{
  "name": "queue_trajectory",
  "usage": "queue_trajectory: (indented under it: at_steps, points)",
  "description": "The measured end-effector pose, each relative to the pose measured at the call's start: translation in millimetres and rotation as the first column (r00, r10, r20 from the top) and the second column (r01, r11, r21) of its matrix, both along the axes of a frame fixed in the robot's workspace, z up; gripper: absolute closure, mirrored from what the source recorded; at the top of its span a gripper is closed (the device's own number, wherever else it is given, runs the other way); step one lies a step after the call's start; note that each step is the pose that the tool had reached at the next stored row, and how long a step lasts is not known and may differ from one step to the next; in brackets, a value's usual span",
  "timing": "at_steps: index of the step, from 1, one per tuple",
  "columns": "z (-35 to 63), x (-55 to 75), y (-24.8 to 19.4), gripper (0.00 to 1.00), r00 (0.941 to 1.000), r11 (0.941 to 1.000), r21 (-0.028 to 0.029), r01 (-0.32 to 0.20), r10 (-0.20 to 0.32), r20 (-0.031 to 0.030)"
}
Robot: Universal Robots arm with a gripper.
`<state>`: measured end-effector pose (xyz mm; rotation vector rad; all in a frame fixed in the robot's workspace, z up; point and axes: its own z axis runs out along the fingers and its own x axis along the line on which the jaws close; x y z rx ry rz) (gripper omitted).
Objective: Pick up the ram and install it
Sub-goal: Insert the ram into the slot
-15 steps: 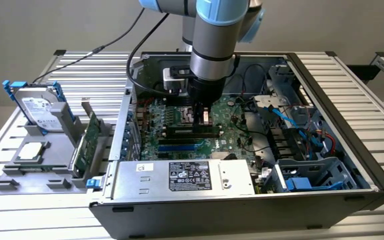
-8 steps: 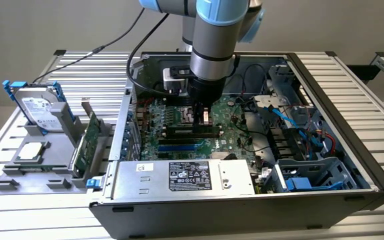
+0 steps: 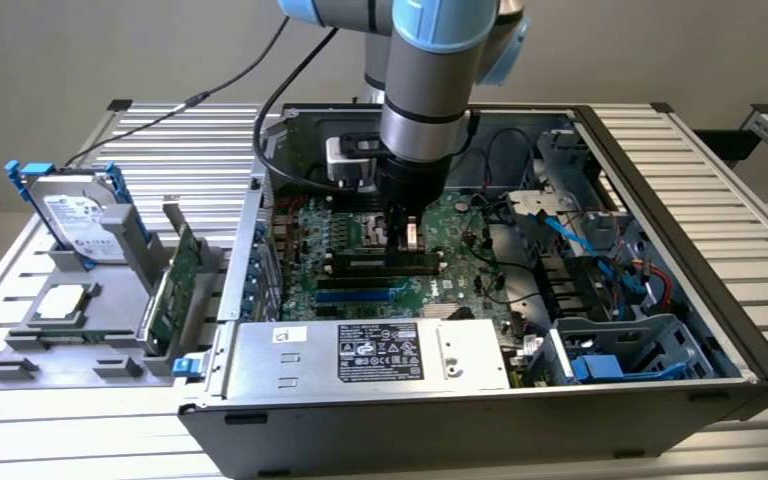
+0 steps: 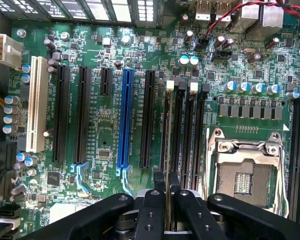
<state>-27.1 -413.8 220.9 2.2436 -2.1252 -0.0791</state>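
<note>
The gripper is lowered by the arm into the open computer case, over the motherboard. In the wrist view its two black fingers are drawn close together and clamped on the ram, which is seen edge-on as a thin, pale line running straight out from between the fingertips. The ram is held upright on its long edge, in line with the bank of black memory slots that lies just beside the CPU socket. Within that bank, the stick is set along the slot farthest from the CPU socket, on the side facing the blue expansion slot. The ram is thus placed between the CPU socket and the blue slot, and nearer to the blue slot. The white latches at the slot ends are seen beyond the far tip of the stick. Whether the ram is already pressed home in the slot or only held just above it cannot be told. Outside the case, well apart from the CPU socket, a hard drive and a wide green expansion card are stood in a grey holder.
</note>
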Motion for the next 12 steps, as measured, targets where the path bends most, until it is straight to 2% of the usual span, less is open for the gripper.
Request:
queue_trajectory:
  at_steps: [2, 3, 4, 5, 7, 8, 10, 11, 12]
  points:
    - [-0.1, 0.0, 0.0, 0.86, 1.0, 1.0, -0.0001, 0.0, 0.0, 0.0]
    - [-0.2, -0.1, 0.0, 0.84, 1.0, 1.0, 0.0, 0.0, 0.0, 0.0]
    - [-0.2, -0.1, 0.0, 0.78, 1.0, 1.0, 0.0, 0.0, 0.0, 0.0]
    - [-0.2, -0.1, 0.0, 0.78, 1.0, 1.0, -0.0001, 0.0, 0.0, 0.0]
    - [-0.2, 0.0, 0.0, 0.67, 1.0, 1.0, 0.0, 0.0, 0.0, 0.0]
    - [-0.2, 0.0, 0.0, 0.67, 1.0, 1.0, 0.0, 0.0, 0.0, 0.0]
    - [0.1, 0.0, 0.0, 0.55, 1.0, 1.0, 0.0, 0.0, 0.0, 0.0]
    - [1.3, 0.0, 0.0, 0.55, 1.0, 1.0, 0.0003, 0.0, 0.0, 0.0001]
    - [3.3, 0.0, 0.0, 0.49, 1.0, 1.0, 0.0001, 0.0, 0.0, 0.0001]
